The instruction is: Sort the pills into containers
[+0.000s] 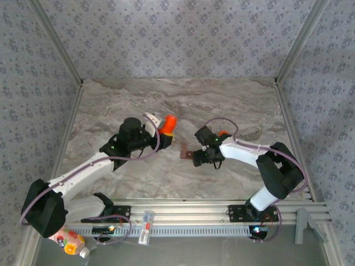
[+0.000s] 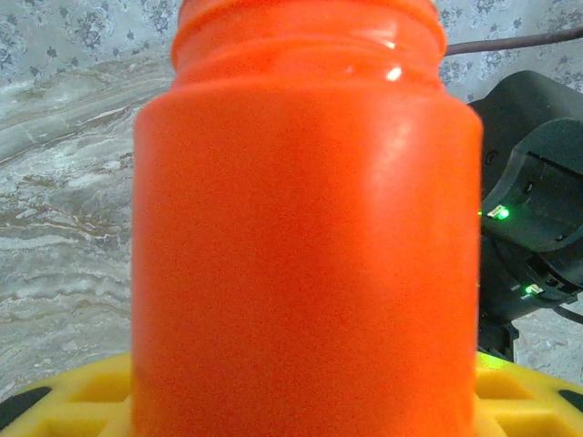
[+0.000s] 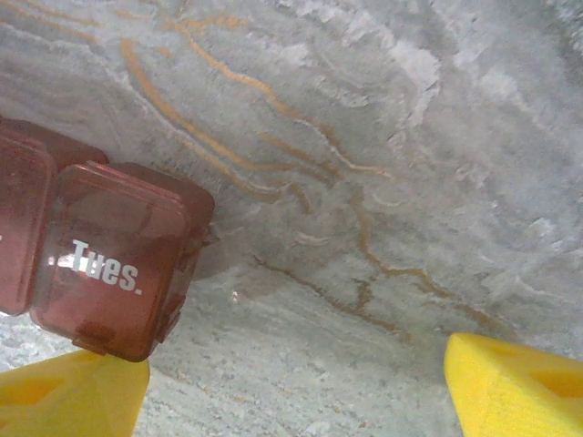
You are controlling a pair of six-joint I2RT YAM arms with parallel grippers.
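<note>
Left gripper: we see the left gripper (image 1: 165,126) clenched on the orange bottle (image 1: 169,123), left of the table's centre.
Orange bottle: in the left wrist view it stands upright between the yellow pads (image 2: 64,401), so near the lens that its body is blurred. Its open threaded neck is at the top edge.
Right gripper: the right gripper (image 1: 191,156) is released, its jaws spread wide and clasping nothing.
Right fingertips: in the right wrist view we see one yellow fingertip (image 3: 64,396) at the lower left and the other at the lower right, with bare table between them.
Pill organizer: the dark reddish-brown pill organizer (image 1: 185,151) lies on the table near its centre, just at the tip of the right gripper and to the right of the orange bottle, apart from it.
Organizer, close up: the end compartment (image 3: 114,269) reads "Tues." in white, and a second compartment joins it at the picture's left edge. Its lower corner meets the lower-left fingertip in the picture, and we cannot tell whether they touch.
Table: a grey marbled top (image 1: 233,105) with tan veins, walled by patterned panels.
Right arm from the left wrist: its dark housing (image 2: 533,228) shows behind the bottle, with green lights lit.
</note>
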